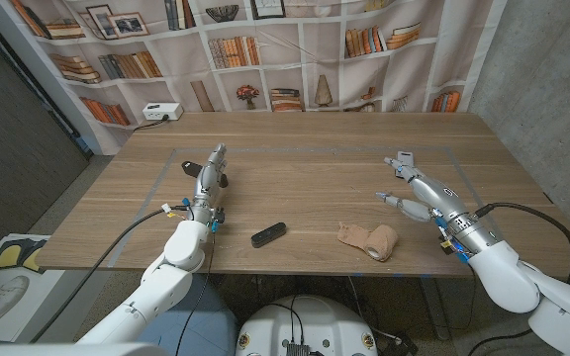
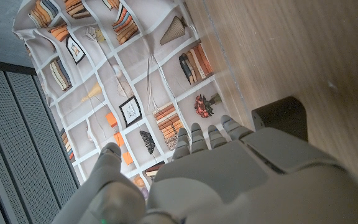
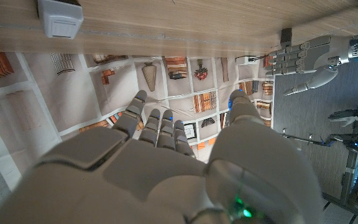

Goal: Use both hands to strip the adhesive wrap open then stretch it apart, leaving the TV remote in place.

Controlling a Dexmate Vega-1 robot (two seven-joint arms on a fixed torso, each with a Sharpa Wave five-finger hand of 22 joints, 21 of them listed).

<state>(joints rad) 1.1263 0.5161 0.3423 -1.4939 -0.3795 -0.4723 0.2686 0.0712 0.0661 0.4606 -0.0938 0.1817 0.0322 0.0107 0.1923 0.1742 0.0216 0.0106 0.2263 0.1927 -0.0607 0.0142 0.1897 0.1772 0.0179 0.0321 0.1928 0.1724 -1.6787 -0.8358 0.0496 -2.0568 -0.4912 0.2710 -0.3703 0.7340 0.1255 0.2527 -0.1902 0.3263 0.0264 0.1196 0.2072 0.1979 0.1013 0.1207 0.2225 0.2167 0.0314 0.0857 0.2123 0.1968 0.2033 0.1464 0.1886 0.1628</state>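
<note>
Nothing is held by either hand: left hand (image 1: 209,178) and right hand (image 1: 416,191) wait with fingers apart. Near the table's front edge lies the tan, soft, clingy adhesive wrap roll (image 1: 370,239) (loose tail best pinched), beside the black TV remote (image 1: 269,235).

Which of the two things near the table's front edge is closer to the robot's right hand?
The tan adhesive wrap, lying just beside the right hand. The black TV remote lies nearer the table's middle.
</note>
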